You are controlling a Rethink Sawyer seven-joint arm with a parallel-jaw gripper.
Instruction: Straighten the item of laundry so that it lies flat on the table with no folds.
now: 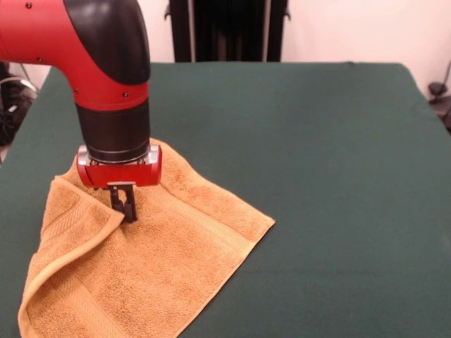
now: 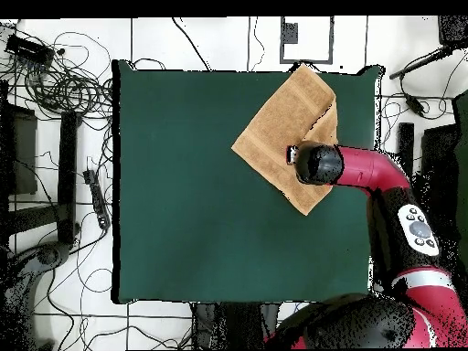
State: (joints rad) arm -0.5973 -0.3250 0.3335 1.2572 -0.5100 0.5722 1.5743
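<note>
The golden-orange towel lies on the dark green table at the near left, turned like a diamond. Its left side is folded over onto itself, and the flap's corner ends at my fingers. My gripper points straight down at the towel's upper middle, its dark fingers close together and pinching that folded corner at the cloth. In the overhead view the towel lies at the table's upper right corner, with my gripper on it and the arm hiding part of the towel's lower right.
The towel's near corner reaches the table's front left edge. A black stand rises behind the table's far side. Cables and gear lie on the floor beside the table in the overhead view.
</note>
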